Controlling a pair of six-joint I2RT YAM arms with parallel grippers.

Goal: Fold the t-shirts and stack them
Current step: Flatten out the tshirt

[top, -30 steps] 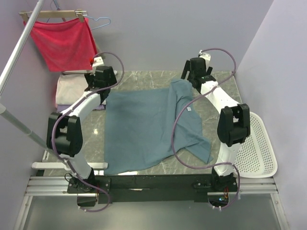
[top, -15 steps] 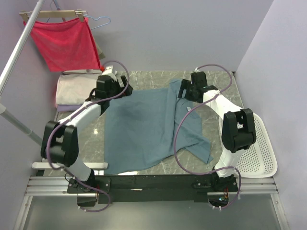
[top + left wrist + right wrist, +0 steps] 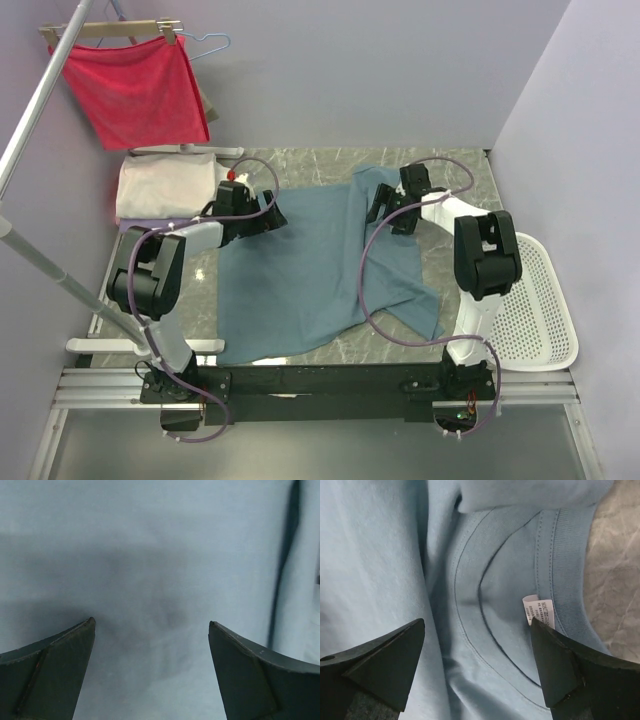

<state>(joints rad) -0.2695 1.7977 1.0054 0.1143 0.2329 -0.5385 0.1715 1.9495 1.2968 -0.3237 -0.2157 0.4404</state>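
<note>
From above we see the teal t-shirt (image 3: 295,275) spread across the bench (image 3: 470,185), cream tees (image 3: 165,185) folded far left; left wrist shows the left tool (image 3: 151,625) wide apart over plain fabric, right wrist the right tool (image 3: 477,622) apart over collar (image 3: 561,555) and label (image 3: 539,611).

Teal t-shirt (image 3: 380,555) label (image 3: 538,611) — print illegible
</note>
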